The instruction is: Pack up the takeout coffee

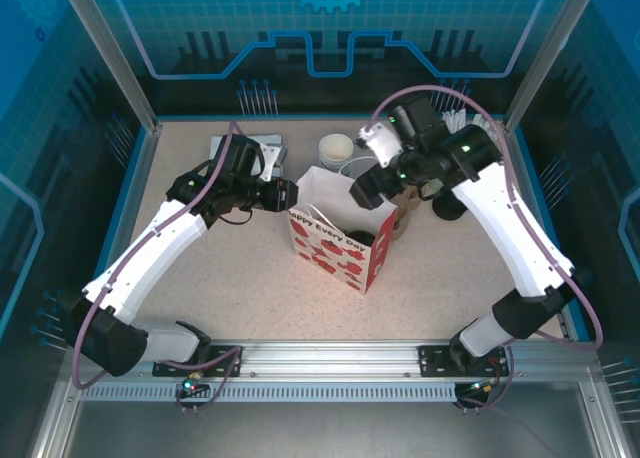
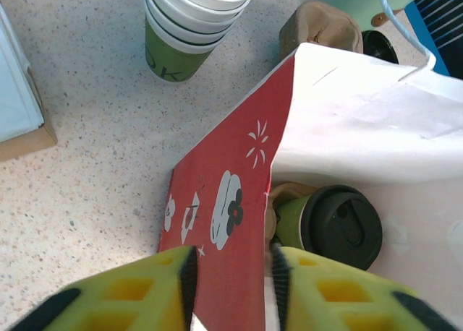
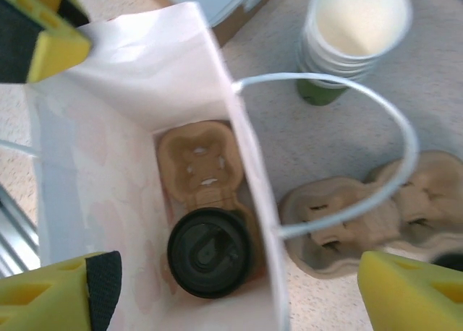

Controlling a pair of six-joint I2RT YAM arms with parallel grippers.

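End effector on the left [image 2: 233,266]: fingers parted, one either side of the red side wall of the paper bag [image 1: 340,248], at its top edge. Right end effector [image 3: 239,273]: spread wide, poised over the bag's open mouth, a white loop handle [image 3: 405,129] standing up at the rim. Down inside, takeout coffee [image 3: 210,253]: green cup under a black lid, upright in a brown pulp carrier [image 3: 197,157] on the bag's floor. Printed on the bag's front: "Happy Every Day". Beside the bag on the desk [image 1: 250,278]: a second carrier [image 3: 340,222] and a stack of green cups [image 3: 351,35], lettering partly hidden, unreadable.
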